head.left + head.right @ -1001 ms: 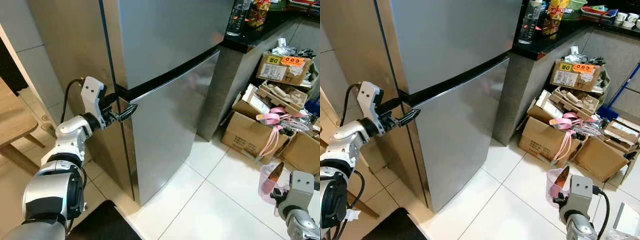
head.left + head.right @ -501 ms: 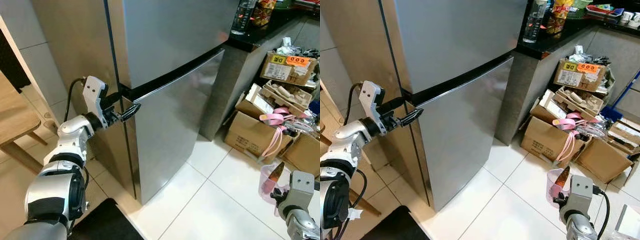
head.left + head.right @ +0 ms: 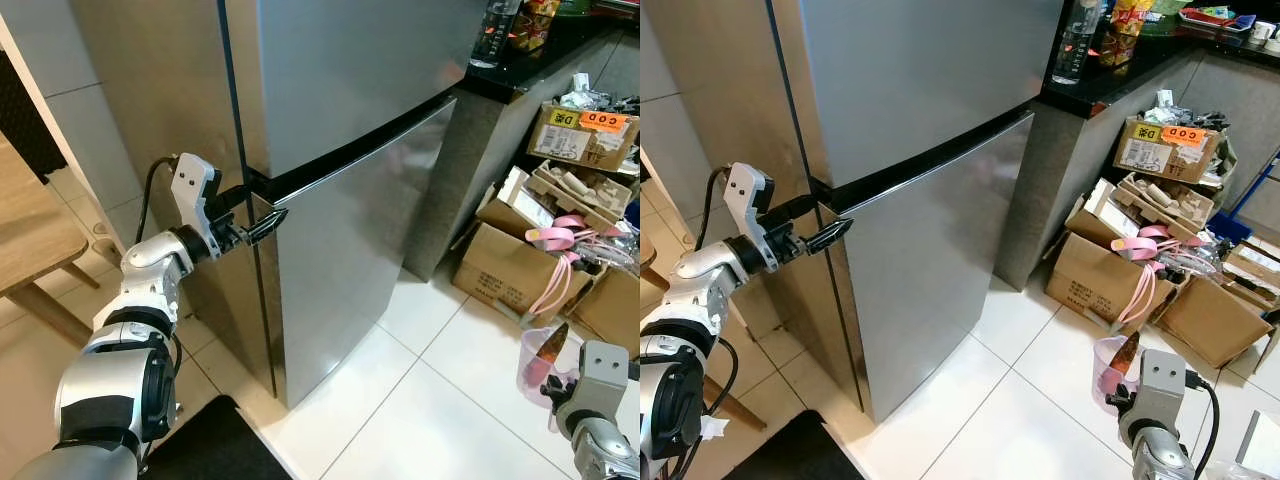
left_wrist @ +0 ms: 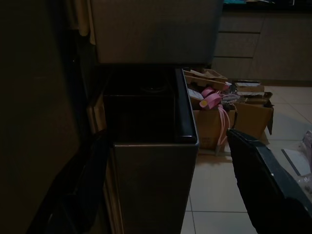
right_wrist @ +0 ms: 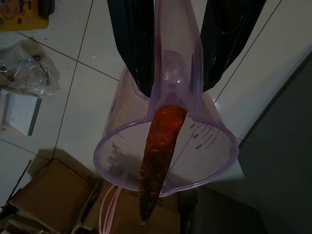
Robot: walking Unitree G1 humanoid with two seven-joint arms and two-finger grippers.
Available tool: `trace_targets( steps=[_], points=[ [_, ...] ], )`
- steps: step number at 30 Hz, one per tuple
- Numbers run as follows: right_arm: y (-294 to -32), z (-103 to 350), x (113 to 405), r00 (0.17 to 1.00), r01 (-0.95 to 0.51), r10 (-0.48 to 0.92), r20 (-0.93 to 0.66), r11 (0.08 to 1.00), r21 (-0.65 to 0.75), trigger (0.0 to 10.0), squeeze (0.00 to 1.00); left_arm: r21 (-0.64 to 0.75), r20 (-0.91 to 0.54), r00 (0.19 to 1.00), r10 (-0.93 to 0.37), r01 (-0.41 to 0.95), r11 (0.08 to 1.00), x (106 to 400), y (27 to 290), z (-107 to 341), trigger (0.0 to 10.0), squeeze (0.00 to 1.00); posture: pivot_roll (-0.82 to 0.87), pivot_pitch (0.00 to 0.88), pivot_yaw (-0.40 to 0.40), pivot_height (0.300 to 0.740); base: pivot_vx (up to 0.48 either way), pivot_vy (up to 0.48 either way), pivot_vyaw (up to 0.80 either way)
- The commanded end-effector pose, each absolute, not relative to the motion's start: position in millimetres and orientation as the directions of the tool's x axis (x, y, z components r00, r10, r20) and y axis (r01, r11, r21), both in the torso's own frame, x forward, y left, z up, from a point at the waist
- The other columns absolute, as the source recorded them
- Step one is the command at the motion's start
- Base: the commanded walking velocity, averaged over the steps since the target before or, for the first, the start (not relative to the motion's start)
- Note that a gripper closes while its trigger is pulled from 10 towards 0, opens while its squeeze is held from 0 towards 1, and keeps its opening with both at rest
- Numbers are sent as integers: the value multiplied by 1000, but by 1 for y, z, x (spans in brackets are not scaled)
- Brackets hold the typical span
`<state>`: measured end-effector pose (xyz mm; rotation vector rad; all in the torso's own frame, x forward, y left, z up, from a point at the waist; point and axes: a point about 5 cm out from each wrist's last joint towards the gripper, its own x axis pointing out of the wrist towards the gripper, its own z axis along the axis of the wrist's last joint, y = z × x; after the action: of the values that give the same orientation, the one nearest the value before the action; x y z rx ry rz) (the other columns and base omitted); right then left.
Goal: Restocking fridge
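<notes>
A translucent purple plastic measuring jug [image 5: 168,146] holds a long orange carrot [image 5: 158,156], its tip past the rim. The right gripper [image 5: 187,46] pinches the jug's handle, low at the robot's right over the white tiled floor [image 3: 400,420]. The left gripper [image 3: 262,218], arm stretched forward, has its fingers spread around the corner edge of the tall silver two-door fridge [image 3: 350,150], at the dark gap between its closed doors.

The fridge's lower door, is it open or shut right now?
Shut. The lower door sits flush under the upper door; the left gripper is at its top corner edge.
</notes>
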<state>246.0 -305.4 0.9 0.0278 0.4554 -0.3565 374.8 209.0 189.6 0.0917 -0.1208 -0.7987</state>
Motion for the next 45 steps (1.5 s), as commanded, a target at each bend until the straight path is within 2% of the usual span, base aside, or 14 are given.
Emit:
trace_targets(
  steps=[1,17,21,23,24,26,27,31,33,35,39,45],
  points=[
    [-309,8,250,847,364,-351,-400,930,-46,10000,0,121,9,549,-836,829,546,370,178,173,10000,0,-45,0,-44,740,0,0,0],
    [-310,9,251,847,364,-352,-397,930,-48,10000,0,129,-16,546,-838,832,540,370,174,171,10000,0,-47,0,-43,740,0,0,0],
    [-310,9,251,847,365,-353,-397,930,-48,10000,0,122,-12,521,-854,848,516,369,168,169,10000,0,-47,0,-43,740,0,0,0],
    [-310,8,250,846,366,-355,-398,929,-49,10000,0,105,-3,458,-889,884,455,365,152,164,10000,0,-48,0,-40,740,0,0,0],
    [-310,8,250,846,366,-355,-398,929,-49,10000,0,105,-3,458,-889,884,455,365,152,164,10000,0,-48,0,-40,740,0,0,0],
    [-311,8,250,845,369,-357,-398,928,-49,10000,0,82,22,368,-929,926,369,360,133,159,10000,0,-47,0,-42,740,0,0,0],
    [-311,8,250,845,369,-357,-398,928,-49,10000,0,82,22,368,-929,926,369,360,133,159,10000,0,-47,0,-42,740,0,0,0],
    [-311,8,249,844,372,-359,-399,927,-47,10000,0,45,83,224,-971,972,229,349,105,157,10000,0,-45,0,-40,740,0,0,0],
    [-311,8,249,844,372,-359,-399,927,-47,10000,0,36,90,193,-977,980,197,346,101,156,10000,0,-43,0,-39,740,0,0,0],
    [-311,8,249,844,372,-359,-399,927,-47,10000,0,36,90,193,-977,980,197,346,101,156,10000,0,-43,0,-39,740,0,0,0],
    [-309,7,249,844,372,-357,-400,927,-44,10000,0,12,86,140,-986,990,142,338,95,150,10000,0,-41,0,-37,740,0,0,0],
    [-309,5,248,841,374,-359,-406,926,-43,10000,0,6,78,167,-983,986,168,338,99,147,10000,0,-41,0,-37,740,0,0,0]
  ],
)
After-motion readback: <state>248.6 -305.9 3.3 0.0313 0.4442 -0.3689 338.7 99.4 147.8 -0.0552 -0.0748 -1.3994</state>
